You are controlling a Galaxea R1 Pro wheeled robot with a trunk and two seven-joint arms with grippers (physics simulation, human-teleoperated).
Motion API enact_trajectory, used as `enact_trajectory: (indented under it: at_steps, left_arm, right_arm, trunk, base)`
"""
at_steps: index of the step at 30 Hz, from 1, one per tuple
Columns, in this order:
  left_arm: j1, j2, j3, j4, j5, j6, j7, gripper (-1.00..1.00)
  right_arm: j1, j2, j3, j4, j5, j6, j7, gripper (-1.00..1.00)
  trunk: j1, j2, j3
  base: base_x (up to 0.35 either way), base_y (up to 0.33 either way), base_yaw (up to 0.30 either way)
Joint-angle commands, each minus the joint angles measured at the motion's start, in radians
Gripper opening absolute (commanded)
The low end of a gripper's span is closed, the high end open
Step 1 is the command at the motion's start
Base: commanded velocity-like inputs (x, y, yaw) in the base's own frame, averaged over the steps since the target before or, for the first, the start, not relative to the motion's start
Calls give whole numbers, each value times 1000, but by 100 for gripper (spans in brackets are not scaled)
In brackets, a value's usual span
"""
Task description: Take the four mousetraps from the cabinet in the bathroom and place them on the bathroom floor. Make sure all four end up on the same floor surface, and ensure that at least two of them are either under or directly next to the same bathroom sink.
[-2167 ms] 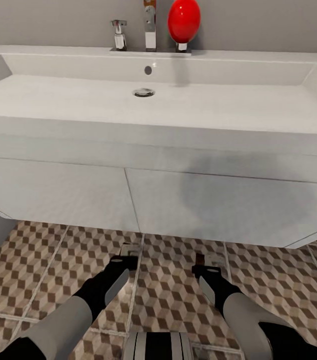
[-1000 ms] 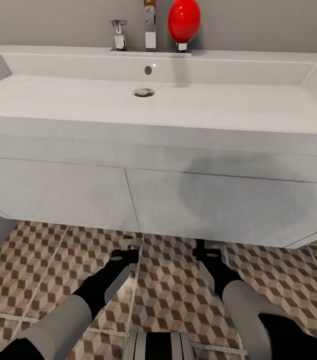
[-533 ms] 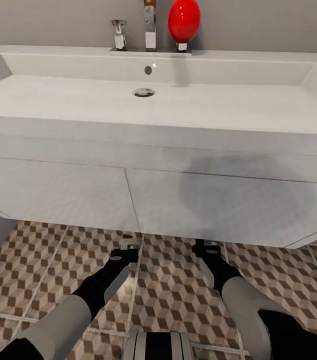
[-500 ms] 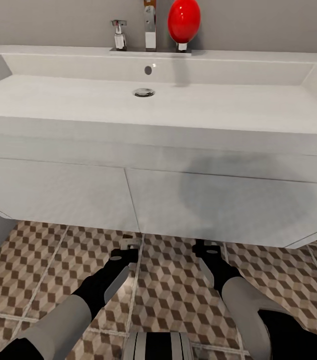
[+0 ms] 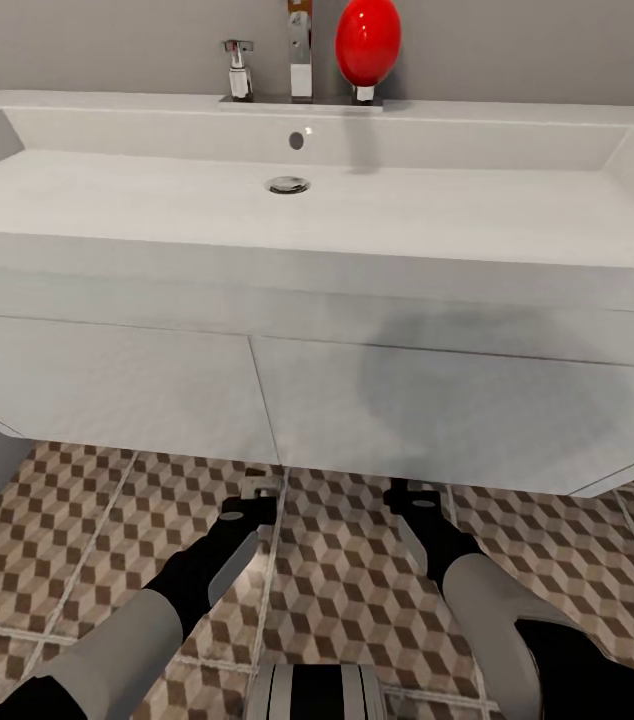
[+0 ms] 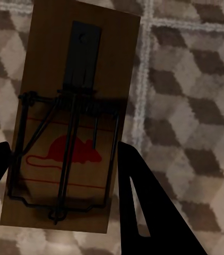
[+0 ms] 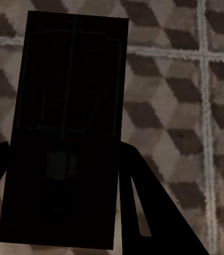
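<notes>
Head view: both arms reach down and forward to the patterned bathroom floor (image 5: 77, 540) at the front lower edge of the white vanity beneath the sink (image 5: 317, 215). The left tool (image 5: 257, 497) and the right tool (image 5: 419, 497) sit low, just short of the vanity's underside, the two well apart from each other and about equally near the sink; what they carry is too small to read from here. Left wrist view: the left tool (image 6: 64, 175) is closed on a mousetrap (image 6: 72, 119), its dark fingers (image 6: 144, 202) pressing the long sides near one end. The trap's long axis runs straight out along the fingers, away from the tool, wire side and red mouse print facing the camera, with floor tiles behind it. Whether it touches the floor cannot be told. Right wrist view: the right tool (image 7: 64, 180) likewise grips a second mousetrap (image 7: 69, 133), deep in shadow, long axis again pointing out from the tool over the tiles. Judgement: each trap lies ahead of its own tool toward the vanity, so release under the sink appears the step in hand.
</notes>
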Motion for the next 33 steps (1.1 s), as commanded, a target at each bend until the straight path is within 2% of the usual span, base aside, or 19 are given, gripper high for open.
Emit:
enact_trajectory:
  at_steps: [1,9,22,33]
  left_arm:
    - [-1,1,-5,-2,8,3,8,-100]
    - [-1,3,-6,-6,9,3,5,-100]
    - [-1,3,-6,-6,9,3,6,-100]
    - [-1,3,-6,-6,10,3,5,-100]
  right_arm:
    - [0,1,-6,-2,7,6,0,-100]
    - [0,0,-6,-2,7,5,0,-100]
    - [0,-1,-6,-1,4,6,0,-100]
    - [0,-1,-6,-1,1,5,-1,-100]
  trunk:
    - [0,0,-1]
    - [0,0,-1]
    - [0,0,-1]
    - [0,0,-1]
  base:
    - [0,0,0]
    - [102,0,0]
    - [7,0,0]
    - [122,0,0]
